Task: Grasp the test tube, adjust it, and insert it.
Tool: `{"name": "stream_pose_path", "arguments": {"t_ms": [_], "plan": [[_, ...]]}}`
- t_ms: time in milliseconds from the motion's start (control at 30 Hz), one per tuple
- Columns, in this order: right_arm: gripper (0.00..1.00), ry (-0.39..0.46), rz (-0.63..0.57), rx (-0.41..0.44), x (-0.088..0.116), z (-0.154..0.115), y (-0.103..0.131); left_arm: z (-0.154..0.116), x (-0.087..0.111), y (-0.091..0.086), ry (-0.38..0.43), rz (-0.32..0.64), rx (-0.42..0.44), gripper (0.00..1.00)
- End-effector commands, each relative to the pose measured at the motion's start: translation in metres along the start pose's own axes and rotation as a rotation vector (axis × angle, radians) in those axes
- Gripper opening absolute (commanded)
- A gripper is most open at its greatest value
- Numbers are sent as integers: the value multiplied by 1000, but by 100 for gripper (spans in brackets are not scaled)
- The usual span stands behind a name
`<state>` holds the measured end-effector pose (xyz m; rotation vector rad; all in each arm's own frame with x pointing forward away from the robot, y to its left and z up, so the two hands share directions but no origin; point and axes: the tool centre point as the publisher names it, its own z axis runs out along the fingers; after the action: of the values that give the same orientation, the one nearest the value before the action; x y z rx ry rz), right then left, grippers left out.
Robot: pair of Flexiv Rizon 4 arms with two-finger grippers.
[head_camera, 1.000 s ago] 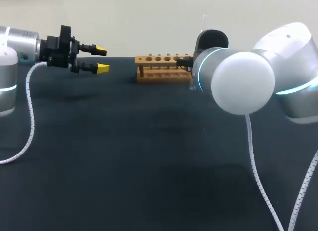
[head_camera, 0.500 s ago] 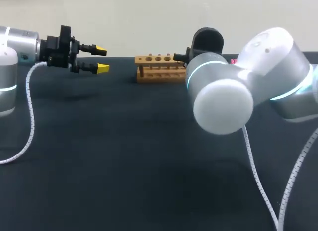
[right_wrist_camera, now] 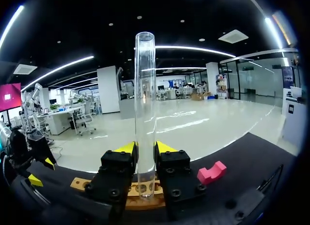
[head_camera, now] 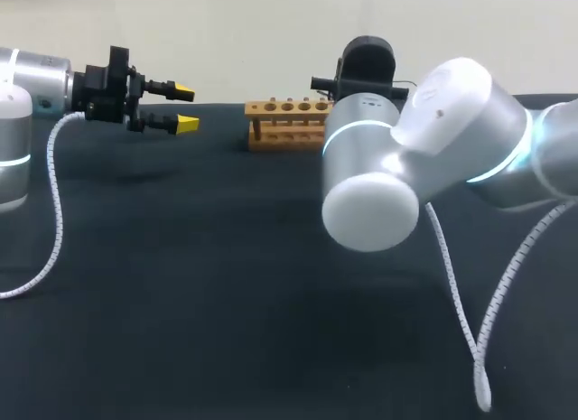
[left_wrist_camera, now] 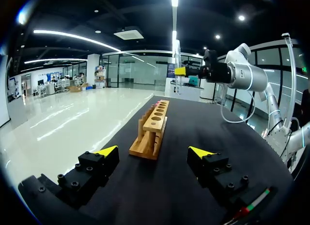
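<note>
The black table surface [head_camera: 226,284] carries a wooden test tube rack [head_camera: 287,124] at the middle of its far edge.

The right arm [head_camera: 424,140] reaches across to the rack. The right gripper [right_wrist_camera: 145,152] has its jaws closed on a clear glass test tube [right_wrist_camera: 145,113], which stands upright. The tube's lower end is in the air above rack height, to the near side of the rack's row of holes. It has not entered a hole.

A pink block [right_wrist_camera: 211,172] lies on the surface near one end of the rack.

The left gripper [head_camera: 186,108] hangs above the far left corner, well apart from the rack. Its jaws are spread and hold nothing.
</note>
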<state>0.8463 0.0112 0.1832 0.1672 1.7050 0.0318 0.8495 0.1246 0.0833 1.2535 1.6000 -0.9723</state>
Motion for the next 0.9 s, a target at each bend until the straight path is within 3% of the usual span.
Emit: {"name": "stream_pose_path", "arguments": {"t_ms": [33,400,900], "plan": [[0,-52,-12,6,5,13,4,0,1,2,-2,3,5,100],[0,-109,9,6,1,33,10,0,1,2,-2,3,5,100],[0,-109,20,-1,10,49,11,0,1,2,-2,3,5,100]]}}
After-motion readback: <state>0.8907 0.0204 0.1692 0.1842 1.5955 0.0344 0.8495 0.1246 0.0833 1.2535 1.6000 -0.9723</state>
